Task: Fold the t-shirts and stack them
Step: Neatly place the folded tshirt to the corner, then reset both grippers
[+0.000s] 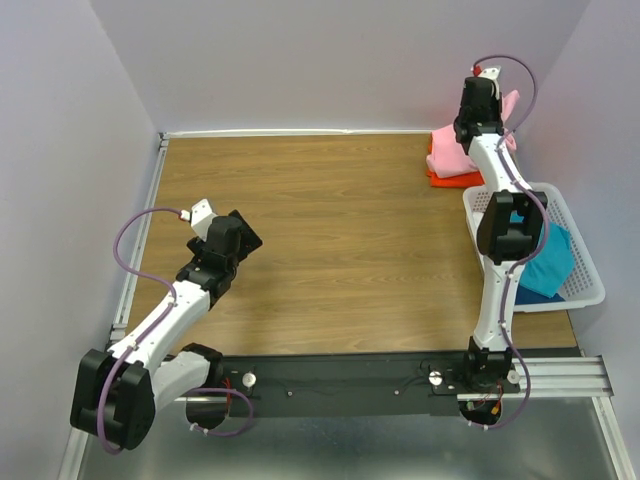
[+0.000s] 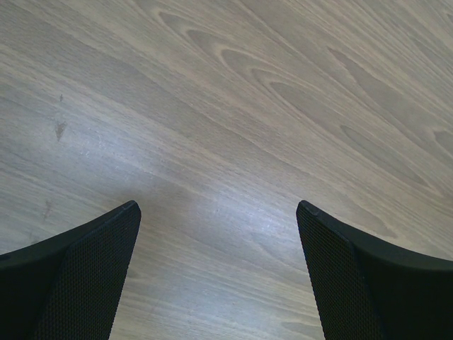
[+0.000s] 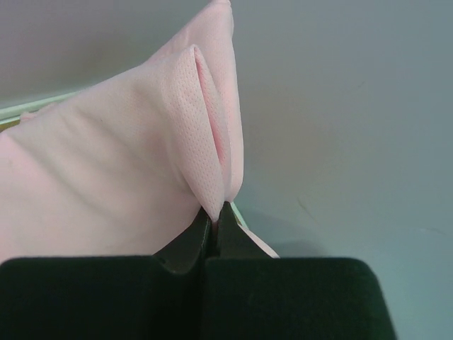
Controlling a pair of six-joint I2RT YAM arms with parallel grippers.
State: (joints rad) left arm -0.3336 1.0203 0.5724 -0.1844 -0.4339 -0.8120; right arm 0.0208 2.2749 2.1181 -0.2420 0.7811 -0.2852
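At the table's far right corner a light pink t-shirt (image 1: pixel 452 158) lies on a bright orange t-shirt (image 1: pixel 440 178). My right gripper (image 1: pixel 497 112) is shut on a fold of the pink shirt (image 3: pixel 141 177), lifting one edge of it near the wall; its jaws pinch the cloth at their tips (image 3: pixel 214 214). A teal t-shirt (image 1: pixel 548 262) lies in the white lattice basket (image 1: pixel 590 280). My left gripper (image 1: pixel 243 236) hovers open over the bare wood at the left, and its black mesh fingers (image 2: pixel 85 269) stand wide apart with nothing between them.
The basket sits at the table's right edge, partly behind my right arm. Pale walls close in the back and both sides. A metal rail runs along the table's left edge (image 1: pixel 150 210), and the black mounting rail (image 1: pixel 350 385) holds both arm bases at the front.
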